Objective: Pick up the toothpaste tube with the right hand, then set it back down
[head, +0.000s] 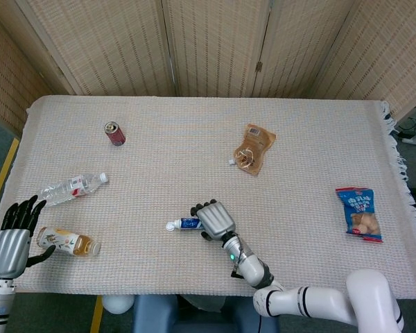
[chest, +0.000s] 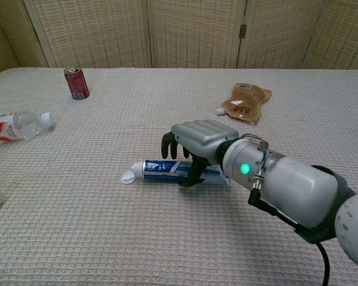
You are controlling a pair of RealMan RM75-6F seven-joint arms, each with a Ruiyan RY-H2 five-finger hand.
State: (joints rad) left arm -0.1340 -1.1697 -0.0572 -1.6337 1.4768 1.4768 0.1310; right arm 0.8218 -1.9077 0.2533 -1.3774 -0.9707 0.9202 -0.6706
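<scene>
The toothpaste tube (chest: 182, 171) lies flat on the desk (chest: 107, 238). The right hand (chest: 194, 140) curls its fingers (chest: 167, 146) over the middle, not yet visibly closed. The tube seems light and soft; grip mid-body.

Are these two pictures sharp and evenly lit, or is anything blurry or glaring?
Head view: even, soft light, sharp throughout, only faint shadows under the right hand. Chest view: the forearm nearest the camera looms large and slightly soft, its green indicator light glows brightly; the toothpaste tube stays crisp.
</scene>
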